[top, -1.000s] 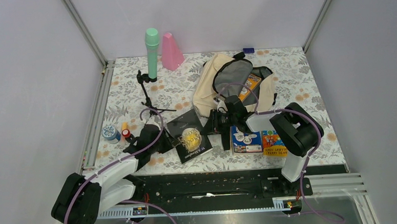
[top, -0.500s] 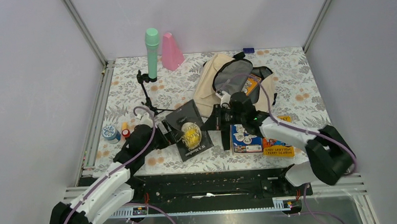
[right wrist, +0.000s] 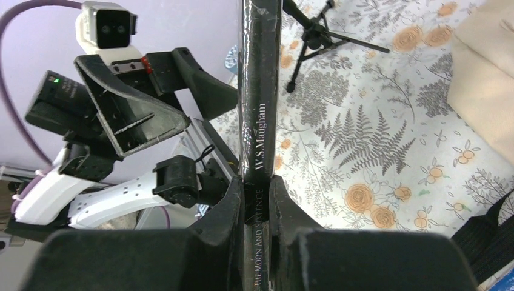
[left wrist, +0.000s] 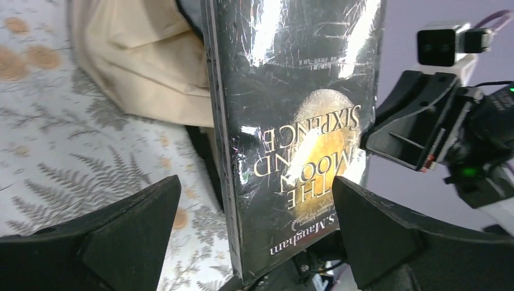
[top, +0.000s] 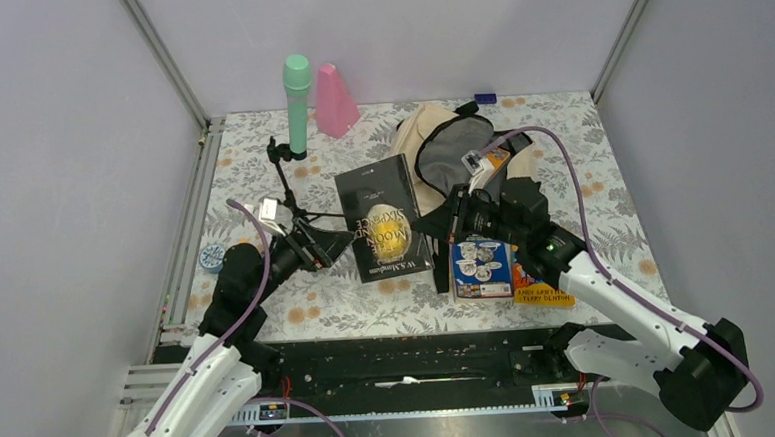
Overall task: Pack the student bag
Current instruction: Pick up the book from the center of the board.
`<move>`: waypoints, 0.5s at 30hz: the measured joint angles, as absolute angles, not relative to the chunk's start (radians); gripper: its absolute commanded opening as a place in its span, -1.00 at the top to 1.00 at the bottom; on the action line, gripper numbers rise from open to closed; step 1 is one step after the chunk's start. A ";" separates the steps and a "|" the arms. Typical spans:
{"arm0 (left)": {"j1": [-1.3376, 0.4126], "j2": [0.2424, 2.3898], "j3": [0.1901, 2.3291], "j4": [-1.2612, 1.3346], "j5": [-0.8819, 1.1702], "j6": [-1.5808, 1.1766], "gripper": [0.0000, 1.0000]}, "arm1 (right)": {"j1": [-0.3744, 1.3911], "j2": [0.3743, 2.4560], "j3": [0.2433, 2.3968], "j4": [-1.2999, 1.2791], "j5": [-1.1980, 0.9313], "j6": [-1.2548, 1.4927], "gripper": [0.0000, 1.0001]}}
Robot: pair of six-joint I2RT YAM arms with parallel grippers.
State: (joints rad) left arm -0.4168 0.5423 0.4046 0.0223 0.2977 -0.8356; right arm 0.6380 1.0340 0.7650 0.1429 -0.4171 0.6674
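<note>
step in hand: loading a book into the student bag [top: 409, 137]

right gripper [top: 443, 238] is pinching the black paperback [top: 386, 219], "The Moon and Sixpence". The right wrist view shows both fingers pressed on it near the middle of the spine, right gripper [right wrist: 257, 188] carrying the paperback [right wrist: 260, 91] roughly flat, cover up, and clear of the table

left gripper [top: 330, 247] is spread wide, gripping nothing. From its wrist cam the left gripper [left wrist: 257, 212] has the paperback [left wrist: 291, 121] between its fingers [left wrist: 139, 212] with a gap on both sides, so my read is the right arm alone carries it

bag location: just past the right gripper on its far side, mouth open with the grey lining up and something orange [top: 491, 163] already inside. From the left hand it sits directly behind the book, cream fabric [left wrist: 139, 60] showing past the cover's edge. Right cam only catches a cream corner [right wrist: 485, 79] off to its right

two kids' books [top: 481, 269] lie flat on the table under the right forearm, not packed yet

next move, as I judge it:
- left arm backs off so its fingers don't catch the cover
- right arm swings the book away from the left hand and over the bag mouth
- tilt it so a short edge leads, then lower it into the lining
- mouth looks floppy and not much wider than the book, so the left hand may have to hold the rim open
- risk: a thin pinch midway along a long book could pivot mid-swing
</note>
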 measured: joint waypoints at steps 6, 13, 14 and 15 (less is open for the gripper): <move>-0.405 0.556 0.408 0.141 0.413 -0.923 -0.97 | 0.637 0.962 0.754 0.186 -0.445 0.709 1.00; -0.405 0.625 0.425 0.238 0.548 -0.965 -0.91 | 0.637 0.952 0.738 0.285 -0.504 0.777 1.00; -0.405 0.638 0.426 0.263 0.570 -0.974 -0.79 | 0.637 0.952 0.736 0.299 -0.515 0.786 1.00; -0.405 0.649 0.426 0.283 0.584 -0.986 -0.60 | 0.637 0.953 0.735 0.311 -0.522 0.794 1.00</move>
State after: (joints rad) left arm -0.4053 0.6495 0.4259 0.2829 0.5842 -0.9859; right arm 0.6373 0.9531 0.7345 0.3111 -0.5224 0.7944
